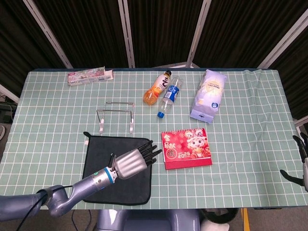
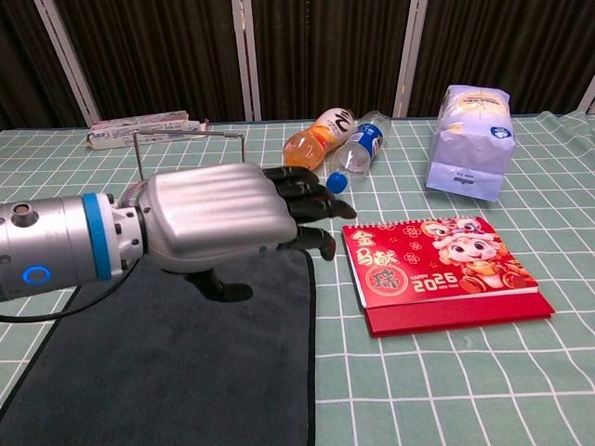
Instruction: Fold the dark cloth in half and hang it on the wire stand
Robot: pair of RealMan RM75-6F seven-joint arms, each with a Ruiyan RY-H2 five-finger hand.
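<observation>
Head view: the dark cloth is seen spread flat on the green checked tablecloth, at about seven o'clock from the table's centre. The left hand is held palm down over the cloth's right part, fingers stretched out together and pointed toward three o'clock; nothing is grasped by it. In the chest view the same hand is shown above the cloth, its fingertips near the cloth's right edge. The wire stand is found upright just beyond the cloth, at twelve o'clock from it. A red 2026 desk calendar lies at three o'clock from the cloth. Behind it, an orange drink bottle and a clear water bottle lie side by side, with a white bag to their right. A flat box lies at the far left edge. Of the right hand only a part is seen at the right border; it is released
</observation>
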